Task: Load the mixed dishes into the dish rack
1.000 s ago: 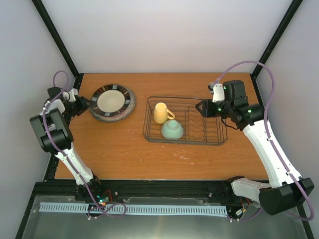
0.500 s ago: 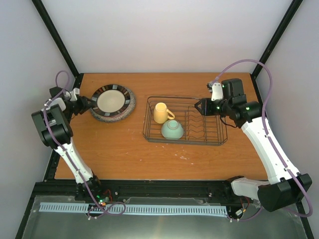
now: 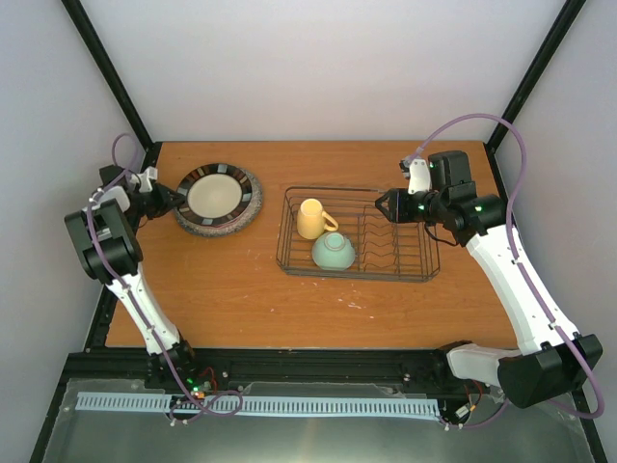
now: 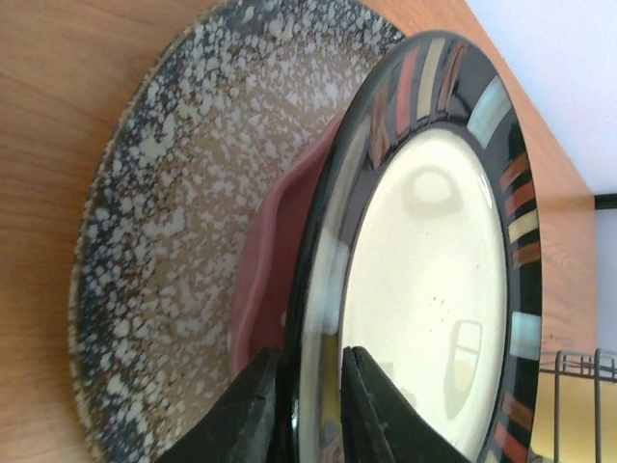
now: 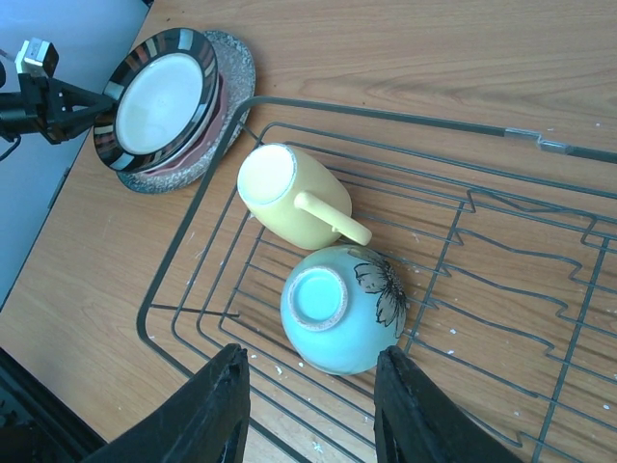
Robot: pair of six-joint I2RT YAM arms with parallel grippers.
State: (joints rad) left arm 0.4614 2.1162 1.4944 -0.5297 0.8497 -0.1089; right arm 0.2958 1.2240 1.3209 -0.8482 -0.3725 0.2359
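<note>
Yellow mug [image 5: 289,198], mint bowl [image 5: 337,309] with a black flower — striped-rim cream plate [image 4: 424,289].

My left arm [image 3: 135,304] and right arm [image 3: 521,289] are white shells set between blocky black joint housings. A lilac cable [image 3: 482,121] runs along each, looping free near the wrists. Small green lights [image 3: 436,172] dot the right arm's black housings, and a white camera block [image 3: 419,179] sits at its wrist. My left gripper [image 4: 310,362] and right gripper [image 5: 310,362] have matte black, tapered fingers [image 5: 217,410].
</note>
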